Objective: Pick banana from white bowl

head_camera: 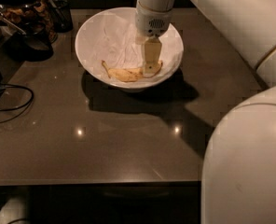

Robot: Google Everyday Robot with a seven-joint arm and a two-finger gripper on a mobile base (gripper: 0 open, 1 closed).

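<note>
A banana (125,73) lies left to right in a white bowl (92,41) on a bench (128,143), stem pointing left. The gripper (152,68) meets its right end; I cannot tell whether it is gripping.

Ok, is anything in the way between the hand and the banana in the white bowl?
Nothing visible. The hand is down inside the white bowl, right at one end of the banana, no object between them.

Banana (123,74) tip behind end effector (152,72)

Under dim overhead light the white bowl (87,43) threw a dark shadow forward on the table (105,153), near two glare spots (79,131); the gripper (152,68) hung bright inside the bowl.
</note>
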